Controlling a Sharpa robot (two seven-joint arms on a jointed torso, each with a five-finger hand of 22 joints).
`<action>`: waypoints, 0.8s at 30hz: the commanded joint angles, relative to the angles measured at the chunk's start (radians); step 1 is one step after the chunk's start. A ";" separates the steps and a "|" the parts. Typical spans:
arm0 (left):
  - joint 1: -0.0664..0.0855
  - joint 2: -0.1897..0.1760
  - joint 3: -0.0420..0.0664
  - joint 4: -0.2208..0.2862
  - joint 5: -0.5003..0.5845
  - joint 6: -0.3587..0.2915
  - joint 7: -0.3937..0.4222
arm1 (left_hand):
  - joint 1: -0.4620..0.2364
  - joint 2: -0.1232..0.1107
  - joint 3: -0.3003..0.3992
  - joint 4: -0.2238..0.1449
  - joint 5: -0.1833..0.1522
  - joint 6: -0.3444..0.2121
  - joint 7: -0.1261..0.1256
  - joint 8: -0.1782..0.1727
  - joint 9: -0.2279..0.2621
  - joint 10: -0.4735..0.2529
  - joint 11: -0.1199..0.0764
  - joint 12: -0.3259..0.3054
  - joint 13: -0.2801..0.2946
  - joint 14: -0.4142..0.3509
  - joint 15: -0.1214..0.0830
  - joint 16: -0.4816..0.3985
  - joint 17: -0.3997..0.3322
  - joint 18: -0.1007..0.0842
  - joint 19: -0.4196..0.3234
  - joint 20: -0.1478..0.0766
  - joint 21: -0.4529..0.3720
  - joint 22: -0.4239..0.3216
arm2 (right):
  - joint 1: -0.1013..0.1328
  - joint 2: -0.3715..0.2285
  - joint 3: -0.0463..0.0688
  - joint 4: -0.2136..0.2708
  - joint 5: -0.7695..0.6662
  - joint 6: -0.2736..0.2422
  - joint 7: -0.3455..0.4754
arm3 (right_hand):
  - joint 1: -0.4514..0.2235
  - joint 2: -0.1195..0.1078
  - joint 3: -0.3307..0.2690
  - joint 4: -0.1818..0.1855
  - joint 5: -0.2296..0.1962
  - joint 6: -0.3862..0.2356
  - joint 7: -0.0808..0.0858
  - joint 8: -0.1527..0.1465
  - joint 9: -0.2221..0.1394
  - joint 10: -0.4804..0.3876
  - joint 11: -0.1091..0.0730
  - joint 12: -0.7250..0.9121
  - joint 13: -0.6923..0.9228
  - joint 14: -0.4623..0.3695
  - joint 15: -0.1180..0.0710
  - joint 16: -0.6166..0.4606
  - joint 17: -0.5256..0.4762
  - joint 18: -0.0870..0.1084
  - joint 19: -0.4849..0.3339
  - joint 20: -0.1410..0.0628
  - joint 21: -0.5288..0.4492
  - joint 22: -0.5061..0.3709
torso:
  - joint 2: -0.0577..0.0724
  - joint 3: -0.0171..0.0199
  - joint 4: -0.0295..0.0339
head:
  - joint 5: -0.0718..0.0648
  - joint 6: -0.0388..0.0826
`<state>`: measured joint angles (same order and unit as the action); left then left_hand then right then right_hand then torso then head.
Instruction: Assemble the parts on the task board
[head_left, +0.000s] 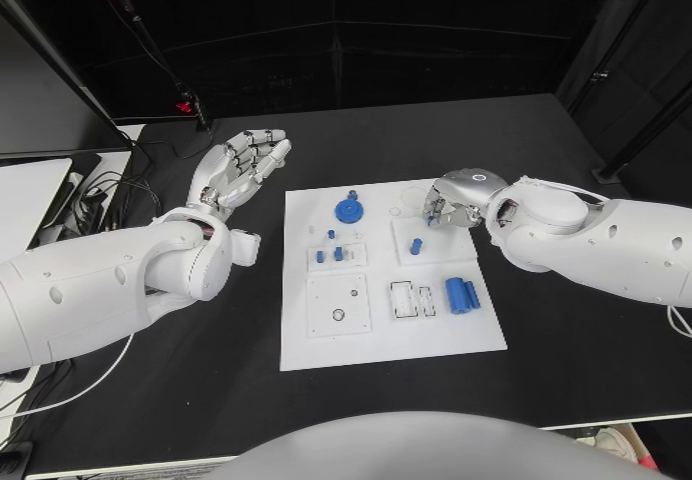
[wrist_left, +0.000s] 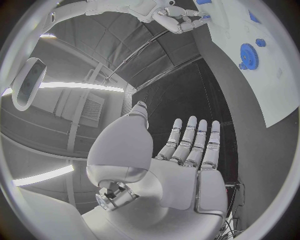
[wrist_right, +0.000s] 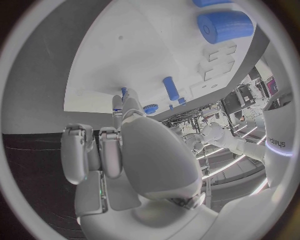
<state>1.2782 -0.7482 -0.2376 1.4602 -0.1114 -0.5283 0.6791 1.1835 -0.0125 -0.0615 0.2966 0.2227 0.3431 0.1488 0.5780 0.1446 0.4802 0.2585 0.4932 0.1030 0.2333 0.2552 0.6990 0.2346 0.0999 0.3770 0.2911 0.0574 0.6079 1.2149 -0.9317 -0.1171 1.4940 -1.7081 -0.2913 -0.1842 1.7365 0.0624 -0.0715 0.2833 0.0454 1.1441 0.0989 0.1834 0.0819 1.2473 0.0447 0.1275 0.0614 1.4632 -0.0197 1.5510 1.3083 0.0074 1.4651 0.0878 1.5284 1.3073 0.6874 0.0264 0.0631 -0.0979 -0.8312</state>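
Over the task board's (head_left: 389, 345) far right corner we saw the right robot hand (head_left: 459, 200) curled, its grasp hidden from us; the left robot hand (head_left: 242, 165) was held spread, empty, beside the board in the air.

A black table (head_left: 433, 110) spans the scene, with a dark monitor (head_left: 43, 100) at its far left corner, black cables (head_left: 123, 185) trailing beside it, and a small red object (head_left: 185, 107) behind.
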 joint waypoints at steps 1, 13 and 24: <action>0.001 0.001 0.001 -0.001 0.002 0.011 0.135 | 0.001 0.013 -0.001 -0.004 0.007 -0.010 0.146 0.006 -0.002 -0.009 0.000 0.006 -0.002 -0.009 0.000 0.006 -0.003 -0.010 0.008 0.000 0.006 -0.002 | 0.002 -0.011 0.002 0.016 0.011 -0.134 0.061 | 0.017 0.002 0.010 0.000 0.002 0.006 0.003 0.000 0.002 0.009 0.001 -0.009 -0.001 0.102 -0.003 0.005 0.237 0.005 0.080 -0.005 0.000 0.245 | -0.001 0.0002 0.0006 | 0.003 -0.002; 0.001 0.003 0.001 -0.006 0.002 0.012 0.133 | 0.003 0.016 -0.003 -0.004 0.012 -0.012 0.146 0.012 -0.003 -0.010 0.000 0.012 -0.003 -0.010 0.000 0.010 -0.007 -0.011 0.007 0.000 0.006 -0.003 | 0.004 -0.084 0.003 0.105 0.035 -0.250 0.099 | 0.020 -0.004 0.012 0.002 0.002 0.005 0.007 -0.005 0.001 0.010 0.005 -0.021 -0.001 0.102 0.000 0.004 0.235 0.004 0.082 -0.003 0.002 0.246 | -0.001 -0.0002 0.0008 | 0.018 -0.001; 0.000 0.007 0.001 -0.011 0.002 0.014 0.132 | 0.004 0.017 -0.004 -0.004 0.014 -0.013 0.146 0.015 -0.004 -0.012 0.000 0.015 -0.004 -0.011 0.000 0.012 -0.009 -0.011 0.007 0.000 0.006 -0.004 | 0.008 -0.079 0.004 0.180 0.082 -0.281 0.138 | 0.025 -0.004 0.015 0.001 0.002 0.008 0.011 -0.007 0.000 0.014 0.008 -0.027 -0.001 0.103 0.003 0.006 0.238 0.004 0.083 -0.001 0.004 0.247 | 0.001 0.0002 0.0024 | 0.027 -0.003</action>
<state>1.2769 -0.7419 -0.2376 1.4498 -0.1111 -0.5239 0.6792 1.1889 -0.0075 -0.0615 0.2966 0.2307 0.3359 0.1489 0.5893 0.1424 0.4730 0.2586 0.5043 0.1002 0.2288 0.2548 0.7062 0.2264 0.0999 0.3770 0.2911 0.0574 0.6055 1.2210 -1.0145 -0.1137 1.6647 -1.6543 -0.5344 -0.0787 1.7519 0.0594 -0.0612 0.2837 0.0433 1.1489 0.1039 0.1793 0.0814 1.2544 0.0519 0.1034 0.0613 1.4633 -0.0196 1.5510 1.3090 0.0073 1.4651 0.0879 1.5285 1.3073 0.6869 0.0262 0.0641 -0.0733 -0.8324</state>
